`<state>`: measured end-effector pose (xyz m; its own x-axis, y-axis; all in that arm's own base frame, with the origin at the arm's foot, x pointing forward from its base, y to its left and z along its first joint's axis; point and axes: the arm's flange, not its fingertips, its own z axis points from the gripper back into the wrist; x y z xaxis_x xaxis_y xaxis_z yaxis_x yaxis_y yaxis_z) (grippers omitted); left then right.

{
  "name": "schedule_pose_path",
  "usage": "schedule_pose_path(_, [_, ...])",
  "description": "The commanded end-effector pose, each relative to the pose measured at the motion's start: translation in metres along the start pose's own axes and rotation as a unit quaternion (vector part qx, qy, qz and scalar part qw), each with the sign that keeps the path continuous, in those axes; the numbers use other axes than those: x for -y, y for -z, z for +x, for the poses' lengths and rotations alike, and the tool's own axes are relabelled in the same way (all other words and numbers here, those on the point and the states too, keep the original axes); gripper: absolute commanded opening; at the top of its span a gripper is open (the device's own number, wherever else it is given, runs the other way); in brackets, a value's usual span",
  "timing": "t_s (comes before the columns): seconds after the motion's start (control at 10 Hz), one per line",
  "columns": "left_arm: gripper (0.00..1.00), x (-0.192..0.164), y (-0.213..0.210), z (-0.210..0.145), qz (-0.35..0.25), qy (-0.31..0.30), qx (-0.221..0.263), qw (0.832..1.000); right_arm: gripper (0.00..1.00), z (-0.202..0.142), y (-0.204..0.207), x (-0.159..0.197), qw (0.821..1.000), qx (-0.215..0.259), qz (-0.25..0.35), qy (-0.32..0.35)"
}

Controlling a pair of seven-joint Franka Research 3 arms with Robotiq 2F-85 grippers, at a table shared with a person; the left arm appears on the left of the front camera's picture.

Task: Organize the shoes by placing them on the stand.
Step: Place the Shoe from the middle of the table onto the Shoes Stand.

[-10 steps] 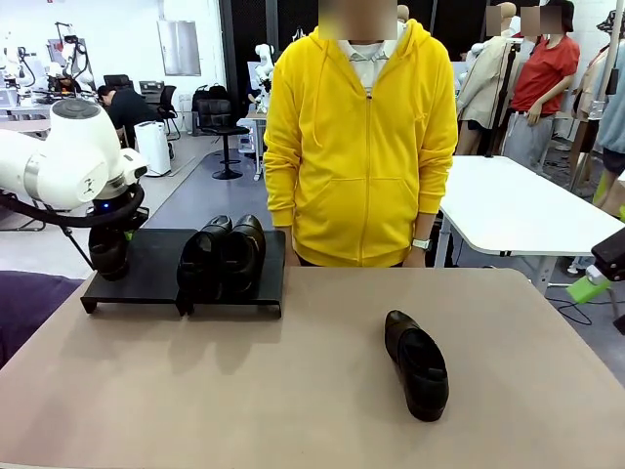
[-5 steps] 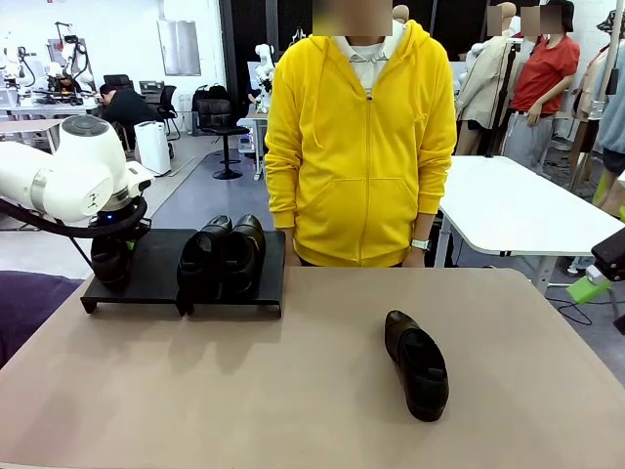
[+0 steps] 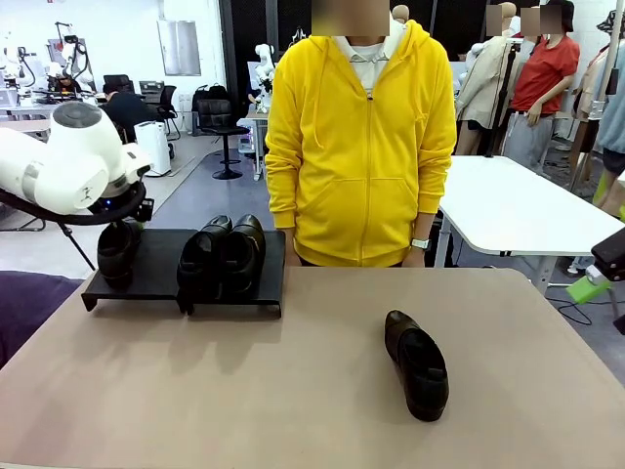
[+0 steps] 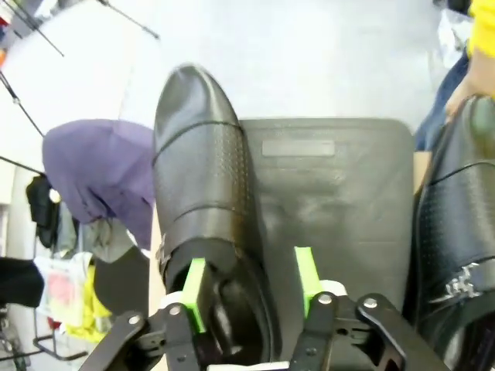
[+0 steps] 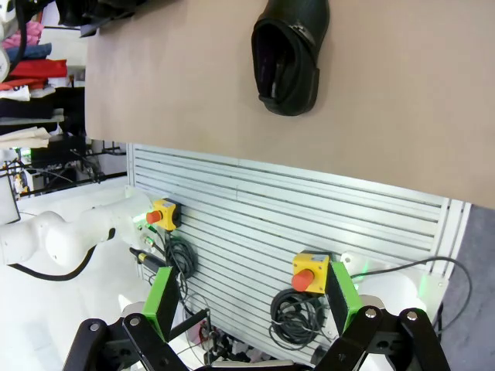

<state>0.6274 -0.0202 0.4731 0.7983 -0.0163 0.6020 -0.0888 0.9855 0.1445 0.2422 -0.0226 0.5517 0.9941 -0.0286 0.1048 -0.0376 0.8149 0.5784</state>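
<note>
One black loafer (image 3: pixel 115 259) stands on the left end of the black stand (image 3: pixel 156 269), toe toward the far side. My left gripper (image 3: pixel 119 230) hangs right over its heel. In the left wrist view this shoe (image 4: pixel 201 178) has its heel between the fingers of the left gripper (image 4: pixel 247 278), which is open, the right pad a little off the leather. Two more loafers (image 3: pixel 223 256) sit side by side on the stand's right section. A fourth loafer (image 3: pixel 418 366) lies on the beige table (image 3: pixel 244 391), right of centre. My right gripper (image 5: pixel 251 297) is open and holds nothing, off the table's edge.
A person in a yellow hoodie (image 3: pixel 361 137) stands at the far edge of the table, hands down. The stand's left section (image 4: pixel 340 201) has bare room between the single shoe and the neighbouring shoe (image 4: pixel 460 232). A white table (image 3: pixel 518 205) stands behind on the right.
My left arm dipped toward the stand's left end with the shoe, then rose slightly. The shoe now rests on the stand. Nothing else has moved.
</note>
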Motion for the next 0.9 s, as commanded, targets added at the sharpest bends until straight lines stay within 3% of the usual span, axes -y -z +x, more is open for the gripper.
schedule_pose_path(0.0, [1.00, -0.009, -0.067, -0.020, -0.014, -0.001, 0.032, 0.999, 1.00, 0.001, -0.004, 0.001, 1.000, -0.002, 0.002, -0.013])
schedule_pose_path(0.2, [1.00, -0.025, -0.149, -0.044, -0.102, 0.064, -0.046, 0.992, 1.00, 0.001, -0.004, 0.001, 1.000, -0.002, 0.002, -0.013])
schedule_pose_path(0.5, [1.00, -0.062, -0.219, -0.105, -0.243, 0.169, -0.116, 0.948, 1.00, 0.001, -0.004, 0.001, 1.000, -0.002, 0.002, -0.013])
schedule_pose_path(0.7, [1.00, -0.094, -0.240, -0.139, -0.316, 0.244, -0.223, 0.889, 1.00, 0.001, -0.004, 0.001, 1.000, -0.002, 0.002, -0.013])
schedule_pose_path(0.8, [1.00, -0.114, -0.240, -0.151, -0.344, 0.220, -0.274, 0.871, 1.00, 0.001, -0.004, 0.001, 1.000, -0.002, 0.002, -0.013])
